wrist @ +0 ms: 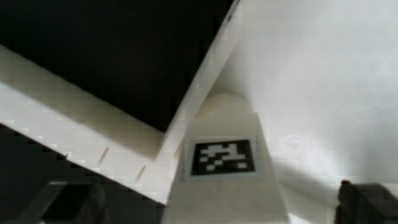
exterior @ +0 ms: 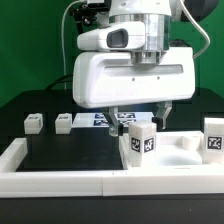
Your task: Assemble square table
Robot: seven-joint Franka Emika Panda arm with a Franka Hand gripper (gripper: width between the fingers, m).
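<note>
Gripper [exterior: 141,117] hanging low under the big white arm housing, right above the corner of the square slab [exterior: 180,150] that points toward the exterior view's left. At that corner one white leg [exterior: 140,141] stands upright, its tag facing the camera. The wrist view has the same leg [wrist: 221,150] dead centre, rising between the two dark fingers [wrist: 71,203] with open space on either side. The jaws are spread wide, with nothing clamped and neither finger touching the leg. The slab [wrist: 329,80] lies pale and smooth just beside the leg. I cannot tell whether the leg's foot is seated in the slab or only stands against its edge.

On from the slab toward the exterior view's left, well apart from it, two loose legs [exterior: 32,122] sit on the black table [exterior: 60,150], side by side with a gap between them. The marker board [exterior: 98,118] lies flat nearer the slab than those two, partly hidden by the arm. At the slab's far end, toward the exterior view's right, stands another tagged white piece [exterior: 213,138]. I cannot tell whether it is on the slab or beyond it. The border wall [exterior: 60,176] runs along the slab's near side, and in the wrist view it passes just beside the upright leg
</note>
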